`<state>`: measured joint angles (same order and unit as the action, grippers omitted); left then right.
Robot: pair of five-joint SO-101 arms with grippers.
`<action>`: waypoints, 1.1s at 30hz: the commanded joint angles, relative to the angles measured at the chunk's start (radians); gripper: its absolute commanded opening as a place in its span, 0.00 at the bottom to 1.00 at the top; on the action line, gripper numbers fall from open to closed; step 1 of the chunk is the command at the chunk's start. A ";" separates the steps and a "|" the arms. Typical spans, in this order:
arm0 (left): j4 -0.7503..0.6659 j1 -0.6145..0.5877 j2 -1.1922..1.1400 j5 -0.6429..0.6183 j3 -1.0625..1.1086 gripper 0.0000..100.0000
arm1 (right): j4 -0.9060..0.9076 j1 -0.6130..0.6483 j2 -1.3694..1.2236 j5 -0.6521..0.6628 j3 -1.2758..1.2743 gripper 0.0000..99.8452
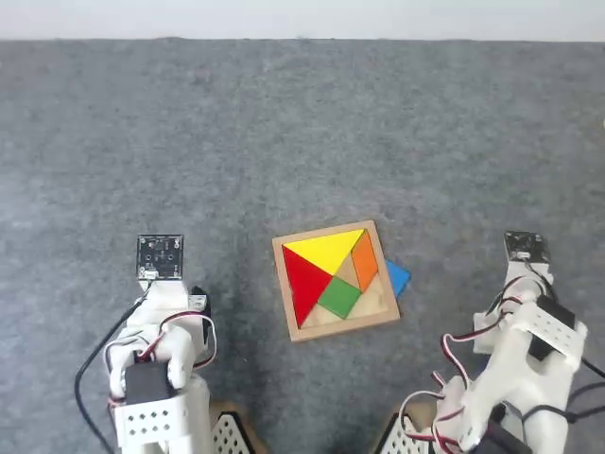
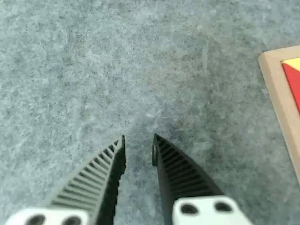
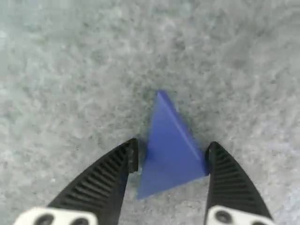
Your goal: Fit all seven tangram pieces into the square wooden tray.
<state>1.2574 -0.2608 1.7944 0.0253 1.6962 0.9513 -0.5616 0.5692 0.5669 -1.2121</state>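
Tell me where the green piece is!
In the high view the green piece lies inside the wooden tray, touching the red triangle, near the tray's bottom edge.

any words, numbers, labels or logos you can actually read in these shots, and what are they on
No readable text in any view.
The wooden tray and the coloured pieces in it: plain, no print.
The blue triangle on the carpet: plain, no print.
The circuit boards on the arms: any markings are too small to read.
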 commanded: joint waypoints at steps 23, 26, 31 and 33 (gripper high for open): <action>0.003 -0.006 0.020 0.002 -0.013 0.09 | -0.030 -0.053 0.025 0.126 -0.002 0.23; 0.003 -0.006 0.020 0.002 -0.013 0.09 | -0.027 -0.053 0.025 0.126 -0.003 0.16; 0.003 -0.006 0.020 0.002 -0.013 0.09 | -0.025 -0.053 0.025 0.126 -0.003 0.05; 0.003 -0.006 0.020 0.002 -0.013 0.09 | -0.025 -0.054 0.025 0.124 -0.003 0.05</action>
<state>1.2574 -0.2608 1.7944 0.0253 1.6962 0.9298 -0.6107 0.5692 0.6836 -1.2183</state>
